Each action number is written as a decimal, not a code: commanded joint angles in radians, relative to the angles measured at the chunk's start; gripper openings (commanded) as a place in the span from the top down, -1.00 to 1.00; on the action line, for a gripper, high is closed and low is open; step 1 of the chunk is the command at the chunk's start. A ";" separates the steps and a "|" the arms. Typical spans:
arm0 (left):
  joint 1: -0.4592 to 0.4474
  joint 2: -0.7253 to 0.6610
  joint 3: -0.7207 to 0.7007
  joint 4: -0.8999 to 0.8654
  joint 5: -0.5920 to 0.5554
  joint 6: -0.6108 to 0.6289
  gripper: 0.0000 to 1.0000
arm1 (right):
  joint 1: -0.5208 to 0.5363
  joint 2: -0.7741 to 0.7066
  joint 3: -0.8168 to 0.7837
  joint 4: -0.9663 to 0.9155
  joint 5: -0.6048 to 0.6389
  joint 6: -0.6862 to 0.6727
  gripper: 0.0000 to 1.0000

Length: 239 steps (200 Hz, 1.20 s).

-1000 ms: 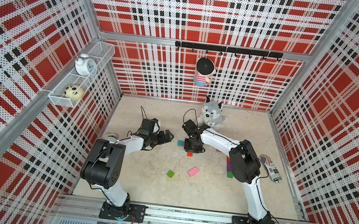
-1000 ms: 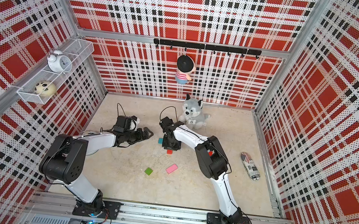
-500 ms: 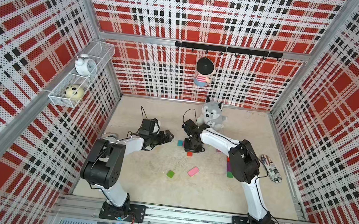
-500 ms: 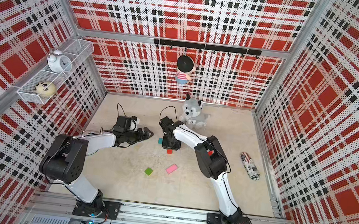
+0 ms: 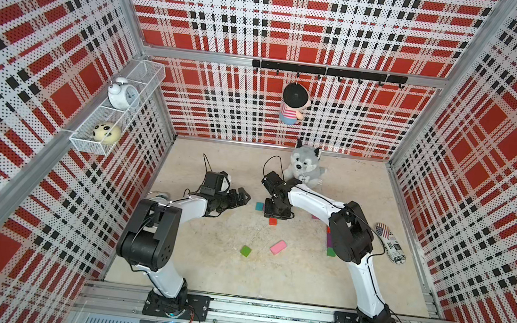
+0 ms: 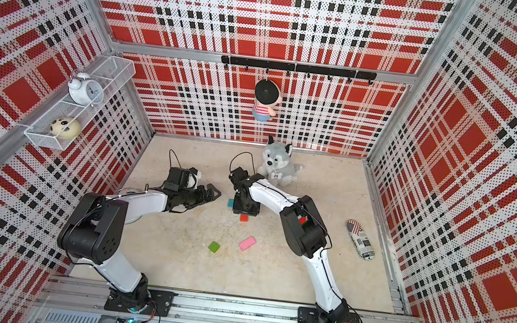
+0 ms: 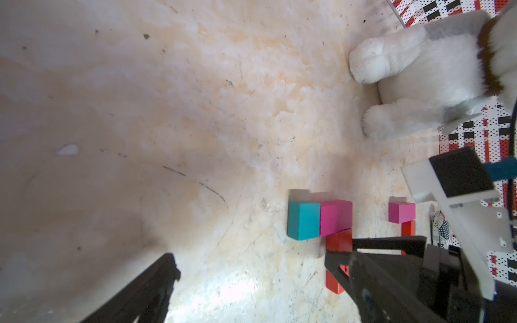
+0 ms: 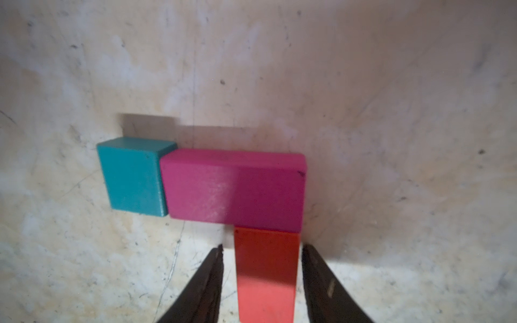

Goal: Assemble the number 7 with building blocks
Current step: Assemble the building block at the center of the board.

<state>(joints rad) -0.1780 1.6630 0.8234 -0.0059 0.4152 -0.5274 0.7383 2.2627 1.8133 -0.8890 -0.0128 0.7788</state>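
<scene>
Building blocks are found near the middle of the tabletop [image 5: 303,275], just in front of the plush dog [image 5: 304,168]. A teal square [image 8: 134,177] and a magenta rectangle [image 8: 235,190] are laid end to end and touching, which forms the top bar of the 7. A red rectangle [image 8: 265,274] is butted against the magenta rectangle's long side that faces the robot, at the end away from the teal square. This starts the stem. The red rectangle is straddled by the right hand [image 8: 261,249], whose fingers [image 8: 207,279] are parted and stand clear of both long sides, so the block is judged released. The left hand [image 5: 243,197] is spread wide, empty, and held beside the figure.

The task is judged roughly half done: the stem is yet to be lengthened. A pink rectangle [image 5: 278,247] and a green square [image 5: 245,251] lie loose nearer the robot bases, well apart from the figure. Further blocks are partly hidden by the right arm.

The blocks are flat, square-edged and matte; painted wood is presumed. The tabletop is pale, mottled and scuffed, with a stone-like look.
</scene>
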 commanded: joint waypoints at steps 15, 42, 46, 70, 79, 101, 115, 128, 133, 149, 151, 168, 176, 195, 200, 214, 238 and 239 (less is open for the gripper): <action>-0.028 0.024 0.026 0.035 0.011 -0.016 -0.97 | -0.011 -0.022 0.001 -0.018 0.036 0.013 -0.09; -0.041 0.032 0.031 0.044 0.011 -0.029 -0.97 | -0.011 -0.052 0.003 -0.015 0.055 0.009 -0.11; -0.043 0.034 0.030 0.046 0.013 -0.032 -0.97 | -0.011 -0.057 0.004 -0.013 0.058 0.006 -0.11; -0.051 0.041 0.030 0.061 0.017 -0.047 -0.96 | -0.011 -0.078 0.001 0.000 0.088 -0.025 -0.13; -0.053 0.047 0.031 0.072 0.023 -0.056 -0.97 | -0.011 -0.086 -0.004 0.006 0.103 -0.033 -0.14; -0.057 0.059 0.035 0.097 0.037 -0.079 -0.97 | -0.013 -0.113 -0.036 0.048 0.115 -0.042 -0.16; -0.062 0.068 0.041 0.110 0.042 -0.088 -0.96 | -0.013 -0.142 -0.070 0.100 0.101 -0.044 -0.19; -0.062 0.076 0.052 0.114 0.046 -0.091 -0.97 | -0.014 -0.169 -0.107 0.152 0.090 -0.041 -0.22; -0.062 0.078 0.056 0.115 0.048 -0.091 -0.96 | -0.015 -0.180 -0.123 0.176 0.081 -0.038 -0.23; -0.089 0.084 0.064 0.115 0.048 -0.092 -0.97 | -0.022 -0.220 -0.186 0.250 0.035 -0.037 -0.23; -0.093 0.084 0.066 0.115 0.048 -0.092 -0.97 | -0.022 -0.224 -0.194 0.259 0.029 -0.040 -0.23; -0.095 0.084 0.067 0.115 0.049 -0.091 -0.96 | -0.022 -0.267 -0.255 0.293 0.011 -0.074 -0.24; -0.096 0.082 0.065 0.116 0.049 -0.089 -0.97 | -0.022 -0.290 -0.283 0.290 0.016 -0.088 -0.24; -0.097 0.080 0.059 0.116 0.049 -0.085 -0.96 | -0.020 -0.350 -0.360 0.273 0.031 -0.123 -0.24; -0.097 0.079 0.058 0.116 0.050 -0.085 -0.96 | -0.020 -0.365 -0.383 0.272 0.028 -0.129 -0.24; -0.097 0.079 0.057 0.116 0.050 -0.083 -0.96 | -0.016 -0.409 -0.434 0.273 0.021 -0.146 -0.25; -0.096 0.074 0.055 0.107 0.041 -0.075 -0.97 | -0.008 -0.455 -0.475 0.234 0.023 -0.097 -0.27; -0.095 0.074 0.055 0.106 0.040 -0.075 -0.96 | -0.008 -0.456 -0.474 0.228 0.023 -0.089 -0.27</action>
<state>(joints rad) -0.2737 1.7367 0.8692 0.0898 0.4568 -0.6201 0.7242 1.8652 1.3590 -0.6365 0.0097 0.6624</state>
